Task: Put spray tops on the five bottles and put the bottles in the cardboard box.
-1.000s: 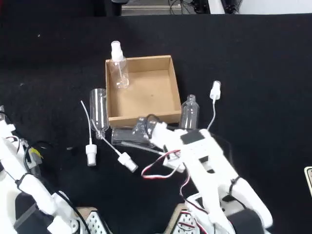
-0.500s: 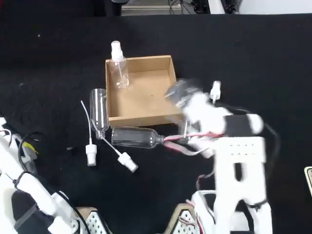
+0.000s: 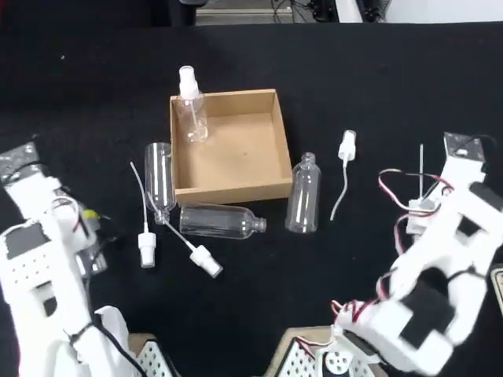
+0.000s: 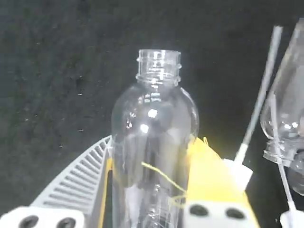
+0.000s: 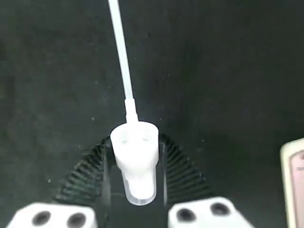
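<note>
In the high view we see the cardboard box (image 3: 232, 191) near the middle of the black table (image 3: 393, 78), open side up. A capped bottle (image 3: 192, 118) stands at its far left corner with a spray top on. An uncapped side bottle (image 3: 159, 179) lies along the box's left wall. A front bottle (image 3: 218, 221) lies along the near wall, its neck toward the right. A right bottle (image 3: 302, 196), also uncapped, lies just beside the near right corner.

Three loose tops lie on the cloth. The right spray top (image 3: 346, 146) is beyond the right bottle. The left spray top (image 3: 147, 248) and the middle spray top (image 3: 206, 261) are in front of the lying bottles. The left arm (image 3: 35, 267) sits at the table's left edge and the right arm (image 3: 448, 243) at its right, both well apart from the box. A thin tube (image 3: 421, 169) pokes out from the right arm's end.

In the left wrist view, the left gripper (image 4: 152, 190) pinches a held bottle (image 4: 154, 128), clear and uncapped. One grey ribbed finger and one yellow finger press its sides, and its open neck points away from the wrist. Just beside it on the cloth we see the neck of the side bottle (image 4: 285, 109) and the left spray top (image 4: 237, 172).

In the right wrist view, the right gripper (image 5: 135, 149) clamps a held spray top (image 5: 136, 161) between its black ribbed fingers (image 5: 90, 171). The top's tube points straight away over the black cloth.
</note>
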